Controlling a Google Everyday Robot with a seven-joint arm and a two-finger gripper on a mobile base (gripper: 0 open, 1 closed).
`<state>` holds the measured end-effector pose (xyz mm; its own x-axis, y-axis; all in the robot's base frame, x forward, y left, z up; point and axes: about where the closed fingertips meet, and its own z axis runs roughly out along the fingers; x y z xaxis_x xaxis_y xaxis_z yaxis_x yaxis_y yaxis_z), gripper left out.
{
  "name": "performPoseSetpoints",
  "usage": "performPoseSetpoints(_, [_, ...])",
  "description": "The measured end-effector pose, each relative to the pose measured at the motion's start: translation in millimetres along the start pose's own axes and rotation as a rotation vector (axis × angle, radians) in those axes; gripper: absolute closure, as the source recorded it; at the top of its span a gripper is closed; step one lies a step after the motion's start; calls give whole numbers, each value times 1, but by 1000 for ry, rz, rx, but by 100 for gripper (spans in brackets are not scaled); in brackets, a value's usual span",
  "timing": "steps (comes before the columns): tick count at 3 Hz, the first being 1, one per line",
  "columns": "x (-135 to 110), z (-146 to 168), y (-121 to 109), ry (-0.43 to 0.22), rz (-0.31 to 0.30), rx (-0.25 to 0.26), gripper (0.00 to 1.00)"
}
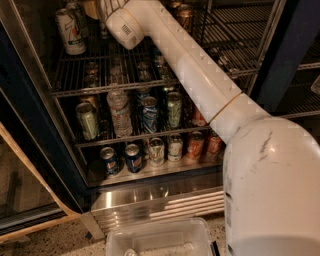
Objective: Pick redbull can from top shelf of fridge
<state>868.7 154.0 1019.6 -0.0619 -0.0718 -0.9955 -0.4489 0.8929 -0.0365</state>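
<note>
The fridge [29, 116] stands open with its ribbed steel base [160, 202] at the bottom. My white arm reaches up and left into it over the top shelf [75, 76], a wire rack. Only the base of my gripper [107, 7] shows at the picture's top edge. A white can with orange and green marks [70, 31] stands at the shelf's left. I cannot make out the redbull can; it is hidden by the arm or out of view.
A copper can [184, 15] stands to the right of the arm. Lower racks hold a green can [87, 120], a water bottle [119, 112] and several cans. A clear plastic bin [160, 240] lies on the floor in front. The glass door [25, 190] hangs open at left.
</note>
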Motion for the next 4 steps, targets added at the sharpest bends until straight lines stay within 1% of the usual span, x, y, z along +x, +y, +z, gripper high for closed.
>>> performPoseSetpoints(2, [14,28,2,53,-18,-32,35])
performPoseSetpoints(3, [17,54,2,61,-35,-49,34])
performPoseSetpoints(4, [17,59,2,59,-37,-48,34])
